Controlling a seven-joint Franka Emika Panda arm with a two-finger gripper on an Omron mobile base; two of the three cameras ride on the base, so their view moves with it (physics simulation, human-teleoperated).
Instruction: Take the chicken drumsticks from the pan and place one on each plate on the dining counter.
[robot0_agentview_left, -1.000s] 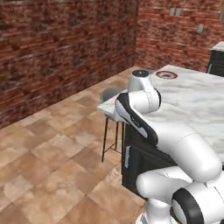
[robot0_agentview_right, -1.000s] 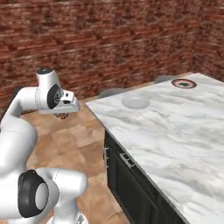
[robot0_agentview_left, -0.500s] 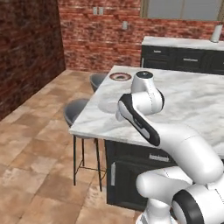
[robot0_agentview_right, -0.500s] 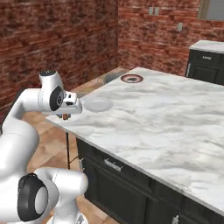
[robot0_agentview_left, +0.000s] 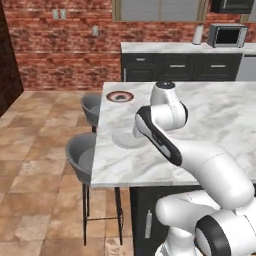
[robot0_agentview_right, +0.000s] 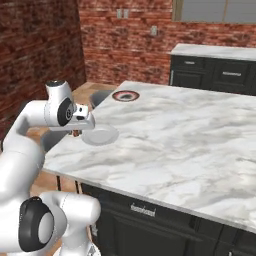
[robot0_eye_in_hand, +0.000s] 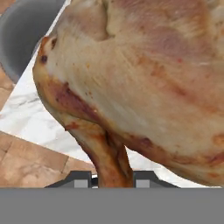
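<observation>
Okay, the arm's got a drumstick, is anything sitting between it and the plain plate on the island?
Nothing visible blocks it. The gripper holds the chicken drumstick at the near edge of the dining counter, right beside the plain plate. The marble between them is bare; the red-rimmed plate sits farther back, out of the path.

You see a golden-brown chicken drumstick (robot0_eye_in_hand: 144, 78), mottled with reddish patches, against the dining counter (robot0_agentview_right: 200, 135), white marble with grey veins over dark fronts. One plate (robot0_agentview_right: 99, 135) is plain pale grey-white; the other plate (robot0_agentview_right: 125, 95) is white with a red-brown rim.
</observation>
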